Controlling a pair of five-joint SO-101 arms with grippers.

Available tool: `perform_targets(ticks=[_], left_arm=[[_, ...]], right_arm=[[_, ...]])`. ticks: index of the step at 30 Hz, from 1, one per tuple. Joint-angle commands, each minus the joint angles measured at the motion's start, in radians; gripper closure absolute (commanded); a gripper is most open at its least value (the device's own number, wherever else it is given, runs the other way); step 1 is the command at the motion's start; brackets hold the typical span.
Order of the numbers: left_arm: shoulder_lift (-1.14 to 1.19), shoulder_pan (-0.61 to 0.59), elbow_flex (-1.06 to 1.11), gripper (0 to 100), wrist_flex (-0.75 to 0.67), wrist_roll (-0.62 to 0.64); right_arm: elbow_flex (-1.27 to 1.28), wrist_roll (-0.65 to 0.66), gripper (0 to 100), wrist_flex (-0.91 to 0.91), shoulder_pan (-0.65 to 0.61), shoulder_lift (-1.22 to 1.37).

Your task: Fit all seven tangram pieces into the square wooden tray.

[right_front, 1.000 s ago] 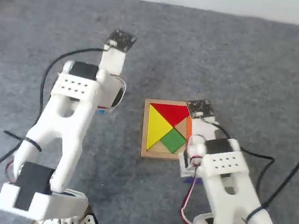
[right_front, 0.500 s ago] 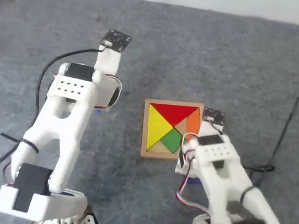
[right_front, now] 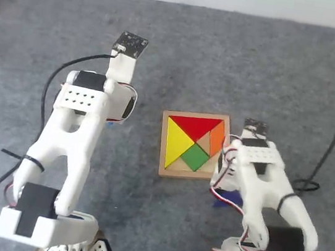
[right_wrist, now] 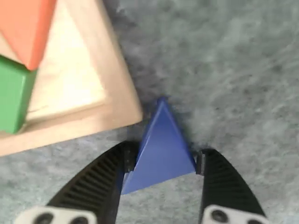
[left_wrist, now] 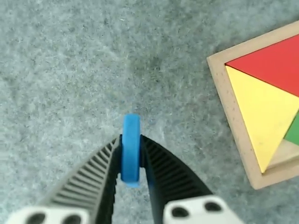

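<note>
Beside the tray (right_wrist: 119, 93), the right claw (right_wrist: 163, 158) straddles a blue triangle (right_wrist: 161, 142).

Even, diffuse light, soft shadow beside the tray (right_wrist: 122, 79) corner

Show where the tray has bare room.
Bare wood in the wooden tray: the corner between orange piece and green square, and a sliver beside the yellow triangle. Crowded outside that corner: right hand with blue triangle.

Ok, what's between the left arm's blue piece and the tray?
Just bare grey mat between the blue piece and the tray, per the left wrist view.
</note>
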Motion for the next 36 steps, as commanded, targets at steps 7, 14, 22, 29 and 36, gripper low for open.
perform_targets(ticks=[7, 14, 22, 29, 36], left_arm=[[-0.055, -0.006, -0.002, 99, -0.014, -0.006], [-0.055, -0.006, -0.001, 99, -0.015, -0.006], [-0.055, -0.017, -0.001, 99, -0.017, -0.006], [-0.055, -0.025, -0.001, 99, -0.017, -0.006], [-0.055, -0.025, 0.001, 99, -0.015, -0.006]], right_arm=[[0.031, 0.158, 81.6, -0.067, 0.142, -0.156], [-0.025, 0.183, 81.6, 0.087, 0.177, -0.194], [-0.020, 0.014, 57.1, 0.160, -0.045, -0.193], [0.084, 0.025, 70.1, 0.025, -0.114, -0.191], [0.081, 0.311, 72.7, 0.113, -0.013, -0.205]])
